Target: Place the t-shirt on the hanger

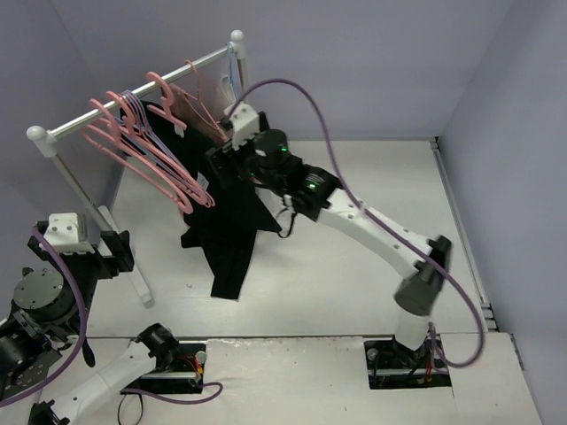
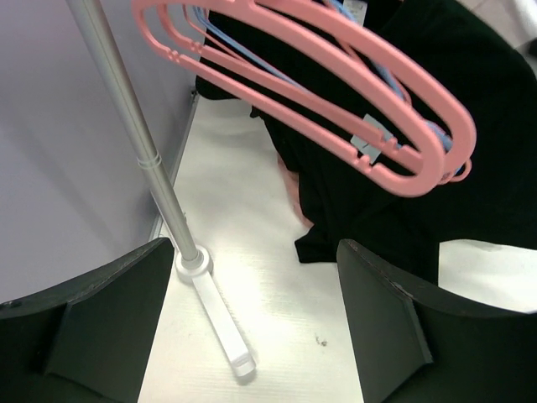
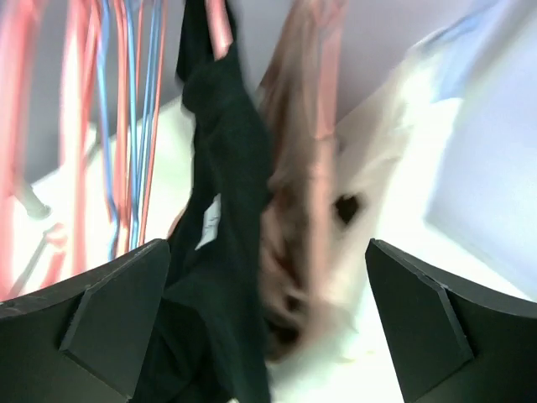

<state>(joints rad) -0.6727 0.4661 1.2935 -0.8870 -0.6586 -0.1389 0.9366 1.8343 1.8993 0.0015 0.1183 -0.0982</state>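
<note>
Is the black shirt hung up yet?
Looks nearly done. The t-shirt hangs from a pink hanger on the rail, its bottom draped on the table. Nothing is in hand: the right gripper and left gripper are both open. Left: backing the arms away.

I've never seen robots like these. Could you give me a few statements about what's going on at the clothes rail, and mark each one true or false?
1. Several pink hangers hang on the rail. True.
2. The left arm's fingers grip one of those hangers. False: they stand apart with nothing between them.
3. The black t-shirt hangs down below the rail. True.
4. The right arm's fingers are shut on the t-shirt. False: they stand wide open, with the t-shirt just ahead of them.
</note>
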